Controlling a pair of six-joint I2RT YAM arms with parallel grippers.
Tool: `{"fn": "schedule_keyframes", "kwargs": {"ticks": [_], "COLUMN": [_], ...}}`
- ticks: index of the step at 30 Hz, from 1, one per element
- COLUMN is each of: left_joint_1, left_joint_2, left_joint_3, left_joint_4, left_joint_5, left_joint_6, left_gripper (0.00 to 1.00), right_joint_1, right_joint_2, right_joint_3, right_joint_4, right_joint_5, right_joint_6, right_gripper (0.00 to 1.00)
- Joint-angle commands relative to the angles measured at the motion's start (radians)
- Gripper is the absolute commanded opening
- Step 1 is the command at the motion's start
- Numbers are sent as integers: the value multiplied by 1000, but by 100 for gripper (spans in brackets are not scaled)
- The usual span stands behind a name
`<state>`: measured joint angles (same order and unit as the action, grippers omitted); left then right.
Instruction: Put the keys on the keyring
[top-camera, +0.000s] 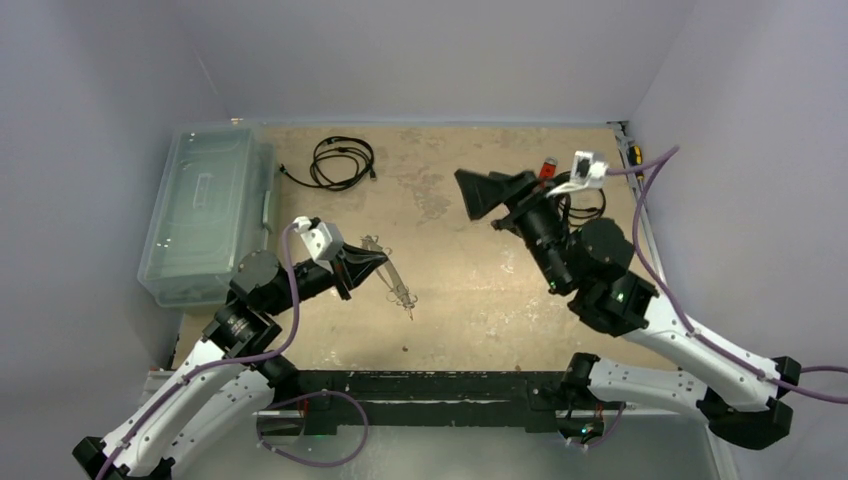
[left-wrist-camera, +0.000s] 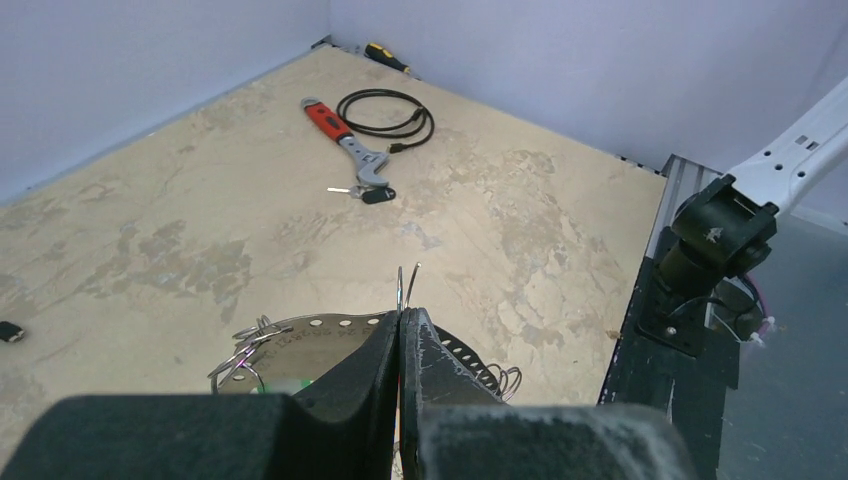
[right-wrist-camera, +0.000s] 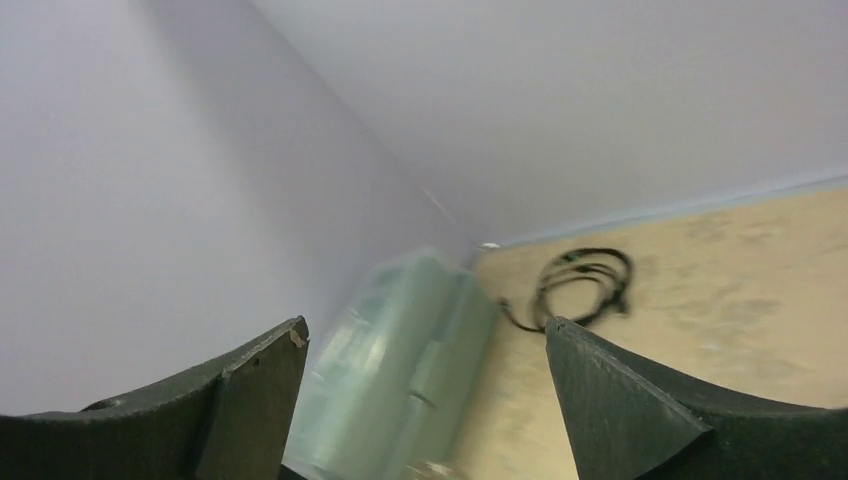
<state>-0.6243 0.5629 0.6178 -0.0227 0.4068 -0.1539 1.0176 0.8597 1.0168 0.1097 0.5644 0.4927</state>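
Your left gripper (left-wrist-camera: 401, 318) is clamped tight on thin wire that seems to belong to the keyring (left-wrist-camera: 300, 328), whose hoop spreads just below its fingertips, well above the table (left-wrist-camera: 550, 220). Your right gripper (right-wrist-camera: 422, 330) hangs raised, jaws wide, empty. One black-headed key (left-wrist-camera: 376, 195) lies just beside the wrench (left-wrist-camera: 345, 140).

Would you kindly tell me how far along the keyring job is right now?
Done: the left gripper is shut on the keyring, seen edge-on in its grip. In hand: the right gripper is open, empty and raised. Left: a black-headed key lies loose beside the wrench; whether any key is on the keyring yet, I cannot tell.
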Motion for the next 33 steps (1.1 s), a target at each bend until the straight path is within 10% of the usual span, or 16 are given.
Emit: {"fn": "schedule_keyframes", "kwargs": {"ticks": [1, 8, 18, 26, 33], "left_joint_1": [-1, -1, 0, 1, -1], "left_joint_2": [-9, 17, 8, 0, 16], "left_joint_3": [43, 46, 48, 46, 56], "left_joint_4": [33, 32, 24, 30, -24], "left_joint_5": [-50, -53, -62, -65, -123], "left_joint_6": [16, 16, 19, 6, 14], "left_gripper": [0, 0, 0, 0, 0], "right_joint_1": [4, 10, 10, -8, -396], "right_joint_2": [151, 418, 429, 426, 404], "right_joint_3": [251, 525, 476, 381, 71], "right_joint_4": [-290, -609, -473, -515, -367], "right_joint_5": [128, 141, 84, 321, -180], "right_joint_6": [488, 678, 622, 412, 204], "right_gripper": [92, 97, 99, 97, 81]}}
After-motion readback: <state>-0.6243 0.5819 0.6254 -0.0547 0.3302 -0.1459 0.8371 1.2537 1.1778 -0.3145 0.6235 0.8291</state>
